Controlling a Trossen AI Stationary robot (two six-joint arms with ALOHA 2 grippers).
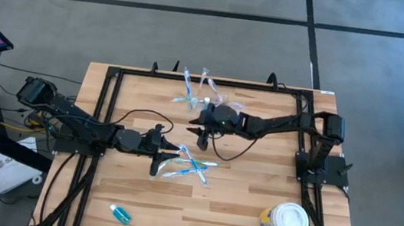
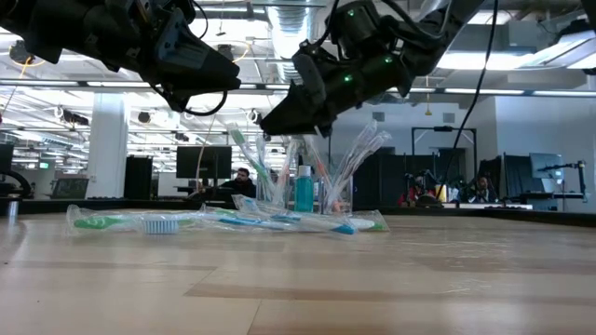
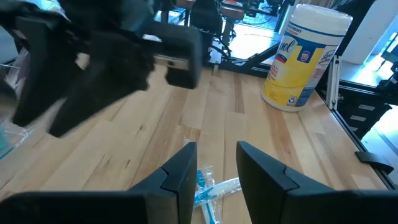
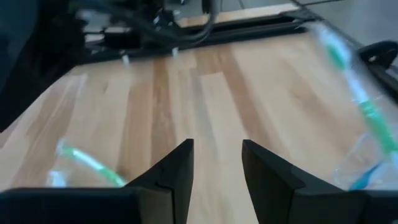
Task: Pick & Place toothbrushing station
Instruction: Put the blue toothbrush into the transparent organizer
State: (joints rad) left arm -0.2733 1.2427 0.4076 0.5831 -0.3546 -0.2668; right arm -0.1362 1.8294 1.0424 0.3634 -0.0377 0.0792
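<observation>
The toothbrushing station (image 1: 213,95) is a small clear holder at the table's far middle, and wrapped toothbrushes stand up in it (image 2: 312,186). More wrapped toothbrushes (image 1: 191,166) lie flat on the table (image 2: 223,221). My left gripper (image 1: 168,154) hovers open just left of them, above the table, and two crossed wrapped brushes show beyond its fingers (image 3: 216,168). My right gripper (image 1: 199,126) hangs open between the station and the lying brushes, with only bare wood between its fingers (image 4: 216,165).
A round white-lidded wipes tub (image 1: 285,220) stands near the front right corner. A small blue bottle (image 1: 120,212) lies at the front left. A black frame (image 1: 101,116) runs around the table's edges. Bare wood lies along the near side.
</observation>
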